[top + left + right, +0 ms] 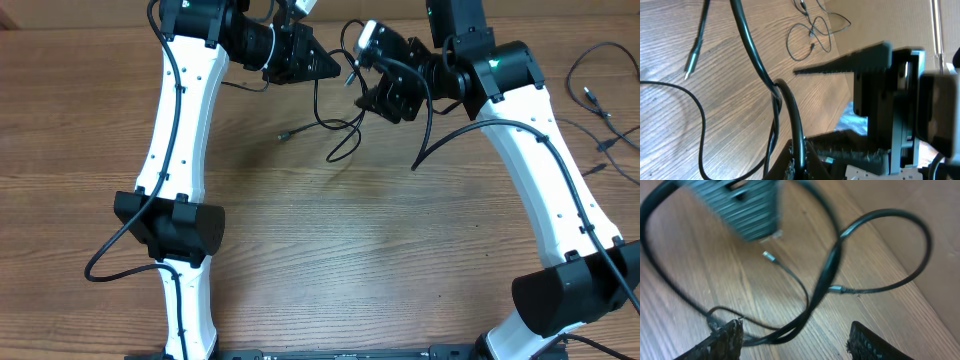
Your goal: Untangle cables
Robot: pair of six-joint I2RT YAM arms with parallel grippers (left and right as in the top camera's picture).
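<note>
Your right pincer (796, 337) stands wide open above the wooden surface (350, 250), clamping nothing. A black strand of the cables (831, 275) sweeps down into its gap and lies close to the finger at the lower left of the wrist view. Directly facing it, your left pincer (333, 69) is closed on the same bundle, which hangs in loops toward the surface between the two arms. The strand's long axis runs diagonally across the open jaws rather than square through them, so the right arm looks better placed to close on it and draw away. More loose cords (598, 105) lie well apart, beyond the right arm.
</note>
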